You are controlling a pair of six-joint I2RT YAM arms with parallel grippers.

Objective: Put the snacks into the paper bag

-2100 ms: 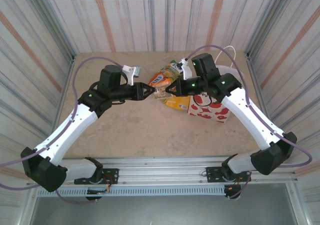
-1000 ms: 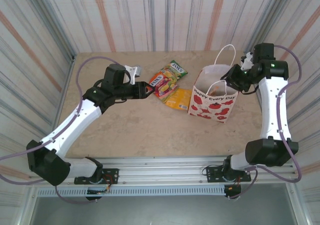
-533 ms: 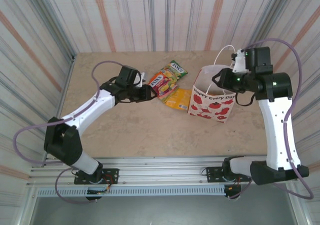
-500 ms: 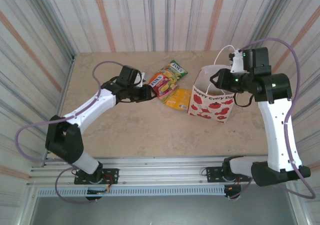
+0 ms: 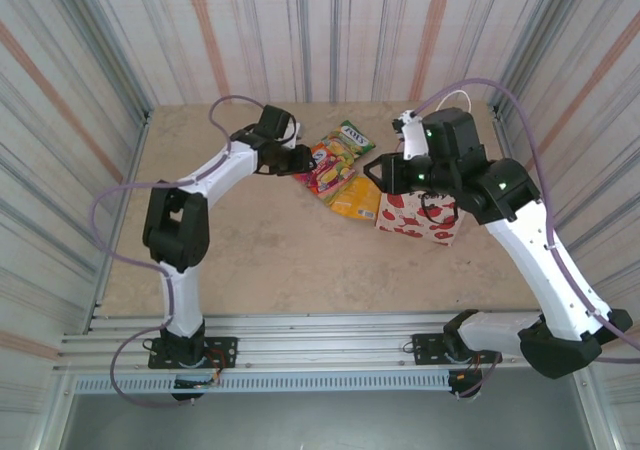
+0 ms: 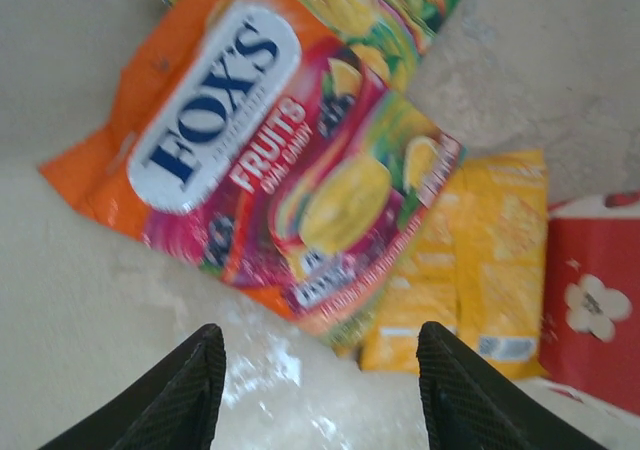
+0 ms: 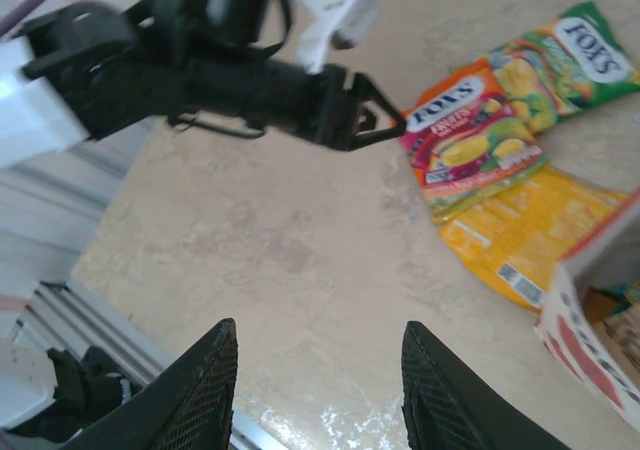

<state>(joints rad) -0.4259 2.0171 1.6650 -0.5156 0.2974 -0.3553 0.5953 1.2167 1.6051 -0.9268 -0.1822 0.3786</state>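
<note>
Right gripper (image 7: 318,328) now off paper bag (image 5: 420,217), near glossy packets (image 5: 331,166)

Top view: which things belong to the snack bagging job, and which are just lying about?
Job: red-orange Fox's packet, green Fox's packet, yellow packet, paper bag.
Not the job: striped walls, metal rail.

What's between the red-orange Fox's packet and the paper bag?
An orange-yellow packet lies there, one edge under the red-orange Fox's packet, the other close by the paper bag. Left wrist view shows it best.
</note>
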